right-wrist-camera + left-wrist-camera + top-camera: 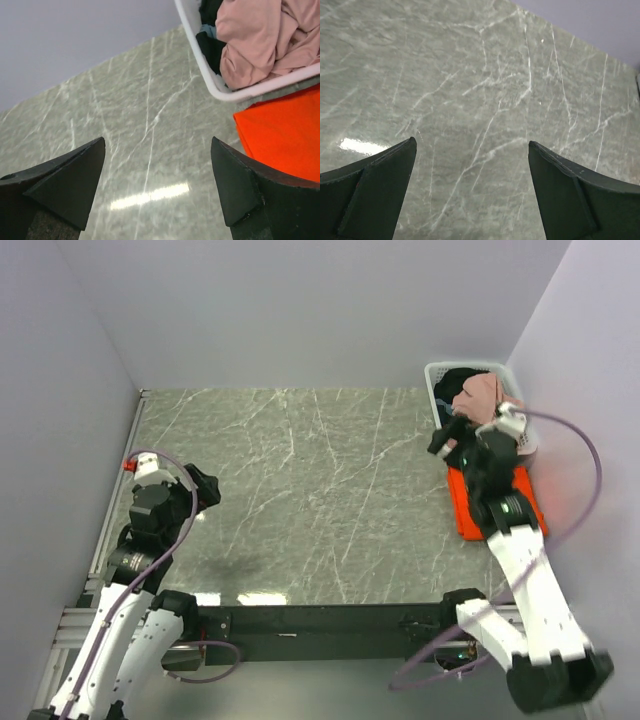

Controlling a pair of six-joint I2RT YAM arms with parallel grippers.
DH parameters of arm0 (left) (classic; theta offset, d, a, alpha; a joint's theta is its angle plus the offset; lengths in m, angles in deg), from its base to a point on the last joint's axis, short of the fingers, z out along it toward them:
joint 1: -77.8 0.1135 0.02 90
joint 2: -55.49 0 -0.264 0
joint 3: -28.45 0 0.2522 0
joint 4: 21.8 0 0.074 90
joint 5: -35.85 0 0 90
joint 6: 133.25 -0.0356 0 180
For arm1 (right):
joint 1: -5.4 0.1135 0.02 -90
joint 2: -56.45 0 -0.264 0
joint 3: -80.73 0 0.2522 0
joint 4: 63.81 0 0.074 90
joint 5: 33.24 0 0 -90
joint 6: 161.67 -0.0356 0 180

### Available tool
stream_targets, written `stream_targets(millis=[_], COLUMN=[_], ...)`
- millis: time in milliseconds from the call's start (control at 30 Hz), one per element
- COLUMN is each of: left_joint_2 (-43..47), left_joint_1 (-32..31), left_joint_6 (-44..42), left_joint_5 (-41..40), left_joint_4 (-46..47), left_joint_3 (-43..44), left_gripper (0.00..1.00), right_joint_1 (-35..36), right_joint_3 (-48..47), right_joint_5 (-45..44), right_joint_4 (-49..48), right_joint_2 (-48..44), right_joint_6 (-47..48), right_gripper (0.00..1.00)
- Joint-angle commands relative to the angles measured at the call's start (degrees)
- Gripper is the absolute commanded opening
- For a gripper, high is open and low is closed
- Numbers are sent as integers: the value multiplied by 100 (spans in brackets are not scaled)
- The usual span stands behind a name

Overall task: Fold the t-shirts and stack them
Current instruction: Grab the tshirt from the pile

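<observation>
We find the left claw (471, 142) over the left side of the green marbled surface (300, 470), its jaws spread wide with nothing between them. Further right, the right claw (157, 140) is also wide and empty, poised above the surface just beside the white basket (220, 94). The orange tee (280, 135) lies flat on the surface, partly under the right arm, right against the basket's near side. The pink tee (255, 35) sits bunched in the basket on top of dark clothes (212, 50).
</observation>
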Motion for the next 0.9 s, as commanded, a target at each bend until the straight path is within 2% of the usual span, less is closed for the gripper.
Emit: stream_targets(millis=[0,100,133,233,333,600,767,800,867], left_joint_2=[153,215,250,260,268,23,-110,-110,-110], left_joint_1=[-130,-227,-253,-350,-394,-394,-377,-368,-315], left_joint_6=[-11,-99,-160,-231,-257,-310,-328,-336,-336], left_joint_5=[201,148,174,262,253,218,201,201,218], left_joint_4=[301,327,353,380,354,354,362,371,371], left_joint_3=[12,12,12,-6,-23,3,12,12,12], left_gripper=[99,99,99,99,99,99,99,99,100], right_joint_1=[-254,-817,-1297,-1774,-2231,-2682,-2708,-2708,-2691], right_joint_3=[-558,-822,-840,-1015,-1680,-2492,-2800,-2826,-2853], right_joint_5=[-818,-603,-218,31,408,1201,1736,1902,1991], right_joint_4=[-780,-1035,-1323,-1843,-1837,-2327,-2504,-2486,-2381], right_joint_2=[1091,2111,2330,3113,4244,5900,6402,6428,6359], right_joint_6=[-317,-685,-869,-731,-651,-607,-221,-90,-10], right_gripper=[91,89,87,85,84,73,49,36,18])
